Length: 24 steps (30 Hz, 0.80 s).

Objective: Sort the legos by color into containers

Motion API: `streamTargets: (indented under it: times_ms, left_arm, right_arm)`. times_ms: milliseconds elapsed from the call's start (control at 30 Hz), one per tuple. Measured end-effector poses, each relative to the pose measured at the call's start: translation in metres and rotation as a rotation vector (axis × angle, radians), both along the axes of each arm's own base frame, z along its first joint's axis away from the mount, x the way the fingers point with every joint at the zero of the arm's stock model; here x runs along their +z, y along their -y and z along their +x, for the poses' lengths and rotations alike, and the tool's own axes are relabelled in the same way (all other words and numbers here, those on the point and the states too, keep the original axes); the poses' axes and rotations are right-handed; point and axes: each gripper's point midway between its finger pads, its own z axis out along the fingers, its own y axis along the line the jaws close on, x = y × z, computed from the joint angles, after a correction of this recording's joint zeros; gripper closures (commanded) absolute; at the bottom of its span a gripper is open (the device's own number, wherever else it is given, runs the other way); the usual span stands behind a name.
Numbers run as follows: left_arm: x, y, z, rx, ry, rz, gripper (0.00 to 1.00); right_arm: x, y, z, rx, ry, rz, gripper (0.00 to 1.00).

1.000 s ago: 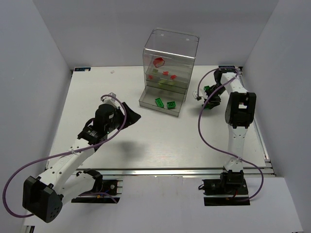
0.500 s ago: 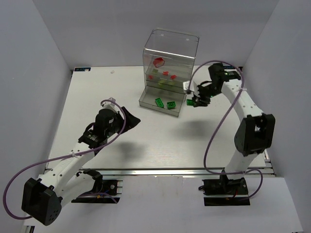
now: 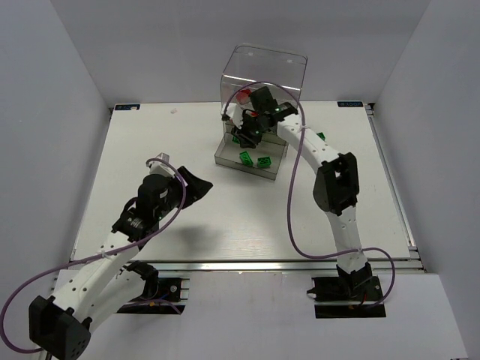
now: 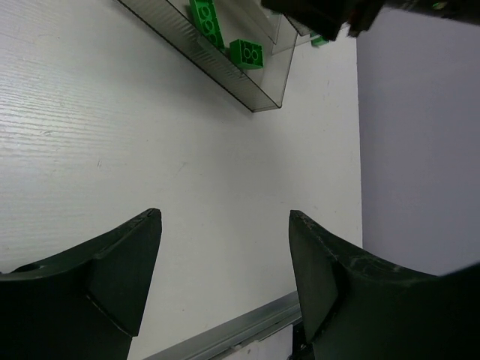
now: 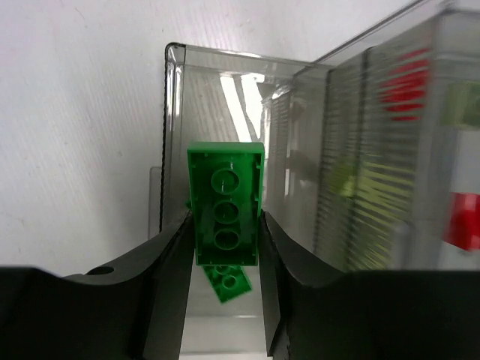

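The clear container (image 3: pixel 289 71) stands at the back centre, with a bottom drawer (image 4: pixel 225 79) sticking out in front. My right gripper (image 3: pixel 244 135) is shut on a dark green brick (image 5: pixel 225 202) and holds it just above that drawer. Two dark green bricks (image 3: pixel 245 157) (image 3: pixel 264 162) lie in the drawer, and one shows under the held brick in the right wrist view (image 5: pixel 230 283). A rounded red piece (image 3: pixel 244 95) sits on the top shelf. Blurred red (image 5: pixel 405 82) and yellow-green (image 5: pixel 341 180) bricks show through the wall. My left gripper (image 3: pixel 196 184) is open and empty over bare table (image 4: pixel 225 217).
One small green brick (image 3: pixel 321 136) lies on the table to the right of the container. The right arm reaches across from the right front to the container. The table's metal front rail (image 4: pixel 247 330) runs close under the left gripper.
My right arm has swung from the table's right side across to the front of the container, carrying the green brick. My left arm has drawn back a little toward the front.
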Motion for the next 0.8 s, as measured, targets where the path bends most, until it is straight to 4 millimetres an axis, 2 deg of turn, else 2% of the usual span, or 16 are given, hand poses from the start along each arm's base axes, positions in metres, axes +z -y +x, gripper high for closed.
streamTargets:
  times_ms: [67,100,167,200,233,333,433,533,600,633,733,767,800]
  left_arm:
    - [0.002,-0.003,-0.002,0.015,0.006,-0.006,0.22]
    - [0.003,-0.005,-0.003,0.022,0.009,-0.009,0.22]
    - [0.002,-0.007,-0.004,0.035,0.007,-0.009,0.22]
    - [0.001,-0.008,-0.004,0.039,0.004,-0.009,0.22]
    - [0.000,-0.009,-0.005,0.043,-0.001,-0.008,0.22]
    - [-0.003,-0.010,-0.005,0.047,-0.009,-0.004,0.21]
    - [-0.005,-0.009,-0.004,0.048,-0.017,-0.002,0.21]
    - [-0.008,-0.008,-0.002,0.048,-0.025,0.002,0.22]
    - [-0.010,-0.008,-0.001,0.048,-0.032,0.006,0.22]
    - [-0.011,-0.007,-0.001,0.048,-0.035,0.008,0.22]
    - [-0.013,-0.007,0.000,0.048,-0.039,0.010,0.22]
    - [-0.012,-0.007,-0.001,0.048,-0.037,0.009,0.21]
    - [-0.012,-0.007,-0.001,0.048,-0.034,0.007,0.21]
  right_arm:
    - [-0.018,-0.005,-0.001,-0.022,-0.019,-0.036,0.85]
    - [-0.024,-0.008,-0.002,-0.029,-0.021,-0.051,0.74]
    - [-0.032,-0.013,-0.002,-0.044,-0.014,-0.073,0.57]
    - [-0.035,-0.015,-0.001,-0.051,-0.008,-0.079,0.43]
    - [-0.036,-0.018,-0.001,-0.054,-0.002,-0.082,0.37]
    - [-0.037,-0.023,0.000,-0.061,0.012,-0.084,0.35]
    - [-0.035,-0.023,0.003,-0.072,0.025,-0.079,0.37]
    - [-0.034,-0.022,0.007,-0.086,0.029,-0.073,0.48]
    - [-0.031,-0.019,0.009,-0.094,0.031,-0.067,0.85]
    - [-0.030,-0.017,0.008,-0.103,0.025,-0.060,1.00]
    - [-0.015,0.000,-0.003,-0.143,0.013,-0.024,1.00]
    - [-0.005,0.011,-0.008,-0.169,0.042,0.016,1.00]
    - [0.006,0.029,-0.021,-0.206,0.052,0.044,1.00]
